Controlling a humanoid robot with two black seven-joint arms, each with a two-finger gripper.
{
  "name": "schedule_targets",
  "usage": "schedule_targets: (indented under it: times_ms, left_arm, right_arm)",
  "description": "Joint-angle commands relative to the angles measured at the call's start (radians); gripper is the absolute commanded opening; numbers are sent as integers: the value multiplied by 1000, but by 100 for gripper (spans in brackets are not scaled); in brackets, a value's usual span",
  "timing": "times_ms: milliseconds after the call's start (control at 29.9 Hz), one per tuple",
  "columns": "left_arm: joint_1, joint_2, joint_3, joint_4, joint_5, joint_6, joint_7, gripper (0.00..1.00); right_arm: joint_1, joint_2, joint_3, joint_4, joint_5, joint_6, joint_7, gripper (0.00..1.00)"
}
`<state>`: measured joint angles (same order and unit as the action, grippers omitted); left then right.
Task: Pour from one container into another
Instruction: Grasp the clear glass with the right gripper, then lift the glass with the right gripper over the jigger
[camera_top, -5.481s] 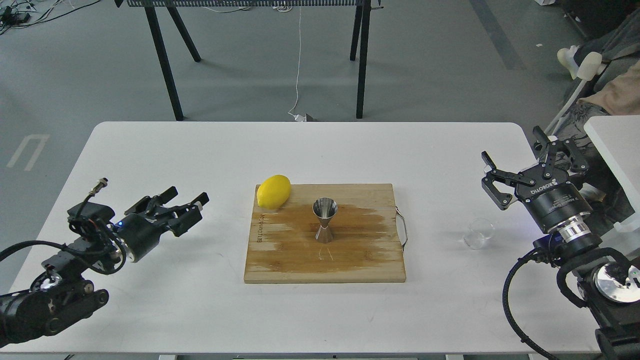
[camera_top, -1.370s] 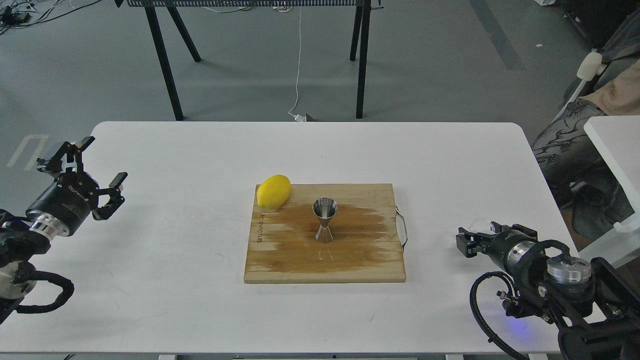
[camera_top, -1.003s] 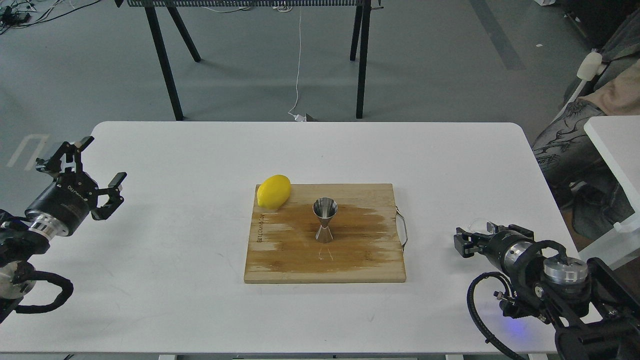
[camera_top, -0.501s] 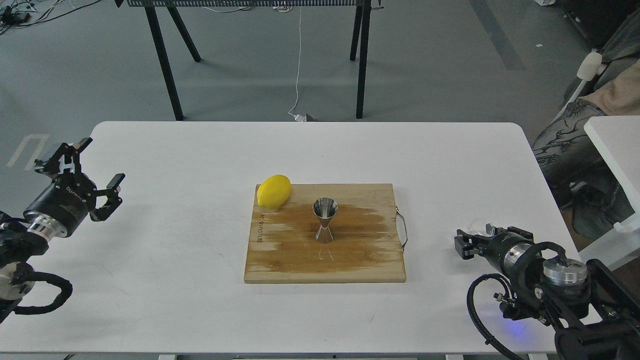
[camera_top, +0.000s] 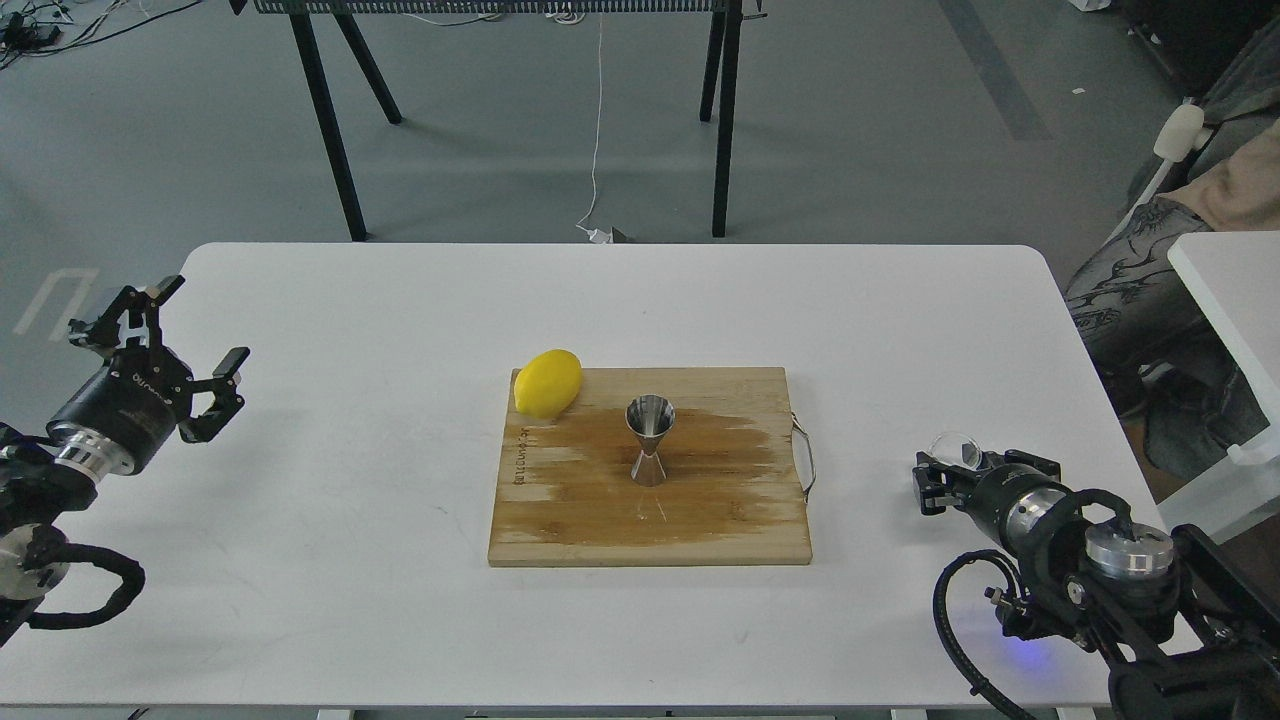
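Where the white rectangular table (camera_top: 400, 600) fills the middle of the head view, a rectangular wooden cutting board (camera_top: 720, 520) with a metal handle on its right edge lies flat at the centre of it. The board surface shows a darker patch across its middle.

The left black arm enters from the left edge, and the left tool (camera_top: 165, 350) hangs above the left edge of the table with its two fingers spread wide, gripping nothing. It is well apart from the board.

The right black arm enters from the lower right corner, and the right tool (camera_top: 950, 470) sits low over the right part of the table, to the right of the board handle. Its fingers lie on either side of the small clear glass cup (camera_top: 955, 450), of which only the flared rim shows above the tool. Whether the fingers actually press the glass cannot be told, and whether the cup rests on the table cannot be told.

A yellow oval lemon (camera_top: 547, 383) lies at the far left corner of the board, overhanging its edge.

The shiny stainless-steel hourglass-shaped jigger (camera_top: 650, 440) stands upright near the board centre, apart from the lemon.
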<state>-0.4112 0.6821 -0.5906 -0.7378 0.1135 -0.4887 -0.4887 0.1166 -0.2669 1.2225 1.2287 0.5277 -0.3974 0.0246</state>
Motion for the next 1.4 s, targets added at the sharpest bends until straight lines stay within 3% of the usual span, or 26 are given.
schedule_targets:
  times_ms: [0, 267, 501, 936, 1370]
  left_arm:
    - [0, -1, 0, 0, 0, 0, 0, 99]
    - [0, -1, 0, 0, -1, 0, 0, 99]
    - [-1, -13, 0, -2, 0, 0, 0, 99]
    - [12, -15, 0, -2, 0, 0, 0, 99]
    - [12, -15, 0, -2, -1, 0, 0, 99]
  right_arm:
    - [0, 0, 0, 5, 0, 11, 0, 39]
    - [41, -9, -1, 83, -12, 87, -2, 39]
    - [185, -2, -20, 190, -251, 134, -28, 38]
    - [440, 78, -454, 195, -718, 153, -37, 37]
    - [451, 78, -615, 209, -939, 153, -41, 36]
